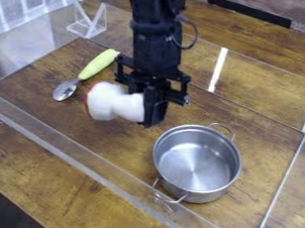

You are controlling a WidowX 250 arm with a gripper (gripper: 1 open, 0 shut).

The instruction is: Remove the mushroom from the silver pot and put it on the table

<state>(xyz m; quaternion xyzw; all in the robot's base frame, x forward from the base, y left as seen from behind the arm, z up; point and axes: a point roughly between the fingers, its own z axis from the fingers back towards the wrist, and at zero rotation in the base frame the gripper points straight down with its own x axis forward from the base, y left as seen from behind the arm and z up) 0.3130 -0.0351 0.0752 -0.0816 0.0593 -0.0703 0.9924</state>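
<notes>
The mushroom (pixel 113 102) shows its thick white stem lying sideways just left of the silver pot (pixel 196 162), low over the table (pixel 59 158). My gripper (pixel 152 108) points down and is shut on the mushroom, with the cap end sticking out left of the black fingers. The silver pot stands empty at the front right, its two loop handles visible. Whether the mushroom touches the wood cannot be told.
A yellow-handled spoon (pixel 89 69) lies on the wood behind and left of the mushroom. Clear acrylic walls (pixel 74 140) run along the front and sides. A clear stand (pixel 87 19) sits at the back left.
</notes>
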